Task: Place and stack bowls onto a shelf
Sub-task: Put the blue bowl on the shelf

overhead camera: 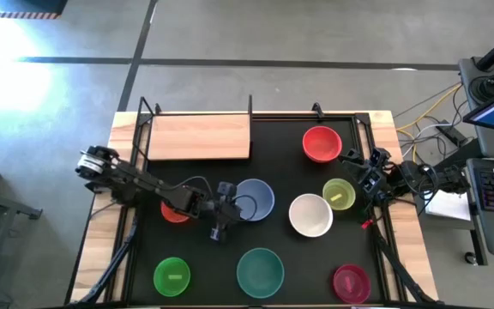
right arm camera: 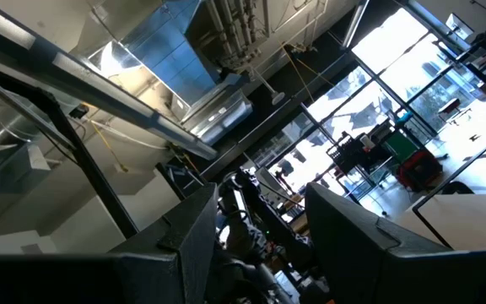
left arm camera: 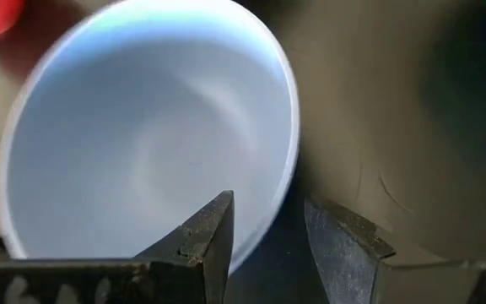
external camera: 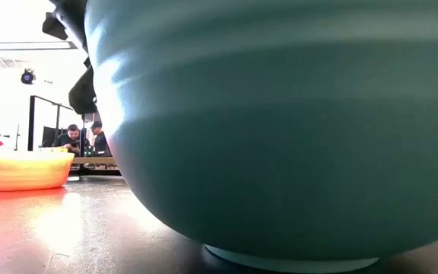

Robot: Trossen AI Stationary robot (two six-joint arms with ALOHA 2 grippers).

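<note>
The left gripper [overhead camera: 222, 212], fingers apart, straddles the rim of the blue-grey bowl [overhead camera: 256, 198]; a shallow grip there could let it slip or tip.

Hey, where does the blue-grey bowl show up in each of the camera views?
High view: blue-grey bowl at the table's middle, left gripper at its rim.
Low view: not in it.
Left wrist view: fills the picture, its rim between the open fingers.
Right wrist view: not in it.
Shared landmark: the teal bowl.

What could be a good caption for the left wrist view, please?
Left pincer, open, straddling the rim of the blue-grey bowl on the black mat.
</note>
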